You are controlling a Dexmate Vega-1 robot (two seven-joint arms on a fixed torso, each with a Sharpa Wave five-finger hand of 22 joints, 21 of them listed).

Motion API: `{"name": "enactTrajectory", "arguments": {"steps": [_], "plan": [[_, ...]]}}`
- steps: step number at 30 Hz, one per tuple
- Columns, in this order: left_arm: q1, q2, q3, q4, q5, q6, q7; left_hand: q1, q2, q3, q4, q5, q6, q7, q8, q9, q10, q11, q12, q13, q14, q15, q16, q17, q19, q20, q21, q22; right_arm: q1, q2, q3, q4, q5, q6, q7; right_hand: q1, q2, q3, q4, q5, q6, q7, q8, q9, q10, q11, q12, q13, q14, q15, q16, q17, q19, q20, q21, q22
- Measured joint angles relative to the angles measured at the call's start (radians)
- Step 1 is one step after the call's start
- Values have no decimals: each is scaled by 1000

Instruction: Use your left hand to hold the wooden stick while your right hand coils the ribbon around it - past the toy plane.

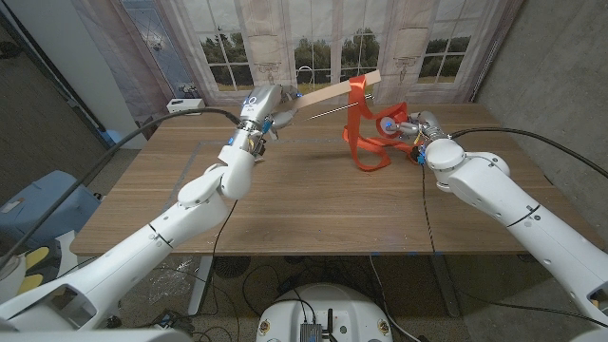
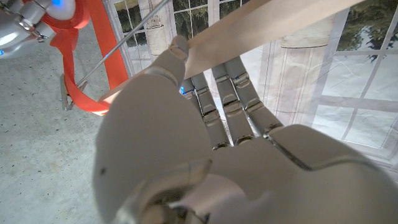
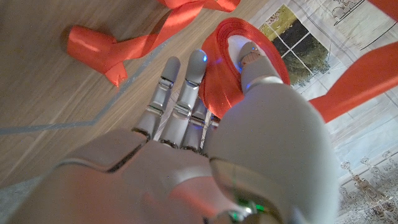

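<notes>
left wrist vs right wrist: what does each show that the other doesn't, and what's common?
Left wrist alone: the left hand gripping the flat wooden stick, with a thin metal rod running beside it. Right wrist alone: a loose ribbon end lying on the wooden table. Both: the right hand holding the ribbon spool, orange ribbon and the window backdrop behind.

Left arm reaching toward 1 to 2 o'clock, left hand raised above the table, fingers clasped on a held object, right arm angled toward 10 o'clock, right hand pinching, fingers extended.
</notes>
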Motion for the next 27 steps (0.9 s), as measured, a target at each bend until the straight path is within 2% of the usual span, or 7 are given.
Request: {"name": "enactTrajectory", "arguments": {"steps": [4, 14, 18, 27], "plan": [[24, 14, -21, -20, -29, -19, -24, 0, 0, 0, 0, 0, 0, 0, -1, 0, 0, 0, 0, 0, 0, 0, 0, 5, 0, 0, 0, 0, 21, 4, -10, 21, -18, 21, 9, 0, 0, 0, 0, 0, 0, 0, -1, 1, 0, 0, 0, 0, 0, 0, -1, 0, -5, 5, 0, -4], [69, 43, -65, -54, -104, -55, -84, 0, 0, 0, 0, 0, 4, 4, -3, 0, 2, -2, -4, 0, 4, 0, -4, 6, -7, 0, 7, 0, 64, 3, -18, 44, -49, 54, 44, 0, 0, 0, 0, 0, 0, 0, -4, 7, 0, 0, 0, 0, 0, 0, -1, 4, -11, 0, 8, -5], [79, 51, -76, -61, -130, -62, -116, 0, 0, 0, 0, 0, 4, 4, -3, 0, 2, -2, -4, 5, 4, 0, 0, 9, -7, 0, 7, 0, 82, 0, -18, 49, -51, 64, 65, 0, 0, 0, 0, 0, 0, 0, -5, 13, 0, 0, 0, 0, 0, 0, -1, 5, -16, -6, 8, -5], [87, 66, -89, -73, -174, -54, -191, 0, 0, 0, 0, 0, 4, 3, -4, 0, 7, 3, -8, 5, 4, 0, 0, 13, -7, 0, 11, 0, 114, -7, -6, 52, -41, 75, 102, 0, 0, 0, 0, 0, 0, 0, -5, 13, 0, 0, 0, 0, 0, 0, -5, 5, -21, 0, 13, -5]]}}
